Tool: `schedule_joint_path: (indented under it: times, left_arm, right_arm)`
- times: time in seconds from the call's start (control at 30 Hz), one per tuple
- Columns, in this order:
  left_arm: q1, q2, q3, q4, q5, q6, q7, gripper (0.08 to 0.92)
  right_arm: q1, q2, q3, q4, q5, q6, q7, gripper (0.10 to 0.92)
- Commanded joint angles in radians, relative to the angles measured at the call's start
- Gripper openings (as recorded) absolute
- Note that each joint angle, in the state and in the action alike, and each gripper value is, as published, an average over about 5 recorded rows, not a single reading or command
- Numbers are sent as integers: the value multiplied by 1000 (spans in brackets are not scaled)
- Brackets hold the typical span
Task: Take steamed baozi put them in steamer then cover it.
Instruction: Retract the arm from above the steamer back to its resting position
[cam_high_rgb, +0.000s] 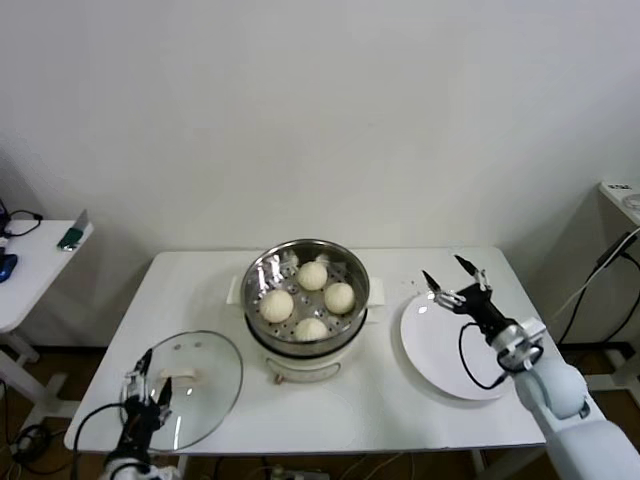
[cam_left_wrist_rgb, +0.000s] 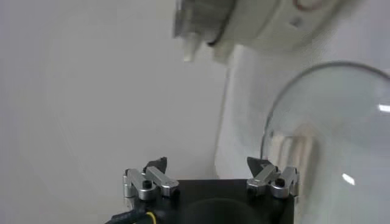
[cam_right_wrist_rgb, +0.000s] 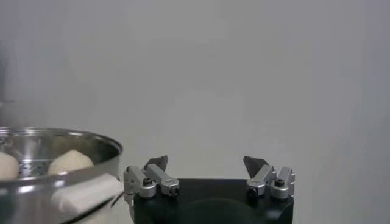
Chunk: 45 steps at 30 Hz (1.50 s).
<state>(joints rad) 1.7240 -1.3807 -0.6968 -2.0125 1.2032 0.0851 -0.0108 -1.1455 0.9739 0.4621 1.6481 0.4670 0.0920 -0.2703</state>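
Four smooth cream-white baozi (cam_high_rgb: 309, 301) are sitting inside the shiny steamer (cam_high_rgb: 306, 313) mid-desk. The glass cover (cam_high_rgb: 190, 385) is lying beside it. Left gripper (cam_high_rgb: 149, 379) and right gripper (cam_high_rgb: 452, 274) are standing apart, empty.

Lab or test room: bare white wall (cam_high_rgb: 320, 100), plain white table (cam_high_rgb: 200, 290), side desk (cam_high_rgb: 30, 270) with gadgets, loose cables (cam_high_rgb: 590, 290) on floor (nothing homely besides the steamer (cam_high_rgb: 305, 300)).
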Motion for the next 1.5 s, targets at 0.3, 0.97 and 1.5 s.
schedule_joint_path:
  times: [0.3, 0.97, 1.5]
  left_arm:
    - [-75, -41, 79, 161, 286, 74, -63, 823]
    - [-221, -40, 79, 336, 242, 94, -162, 823]
    - [-273, -24, 92, 388, 185, 101, -187, 817]
  right_arm:
    - [-141, 100, 137, 3, -86, 12, 4, 823]
    - [-133, 104, 117, 2, -129, 8, -3, 823]
    - [-105, 116, 91, -17, -160, 3, -2, 823]
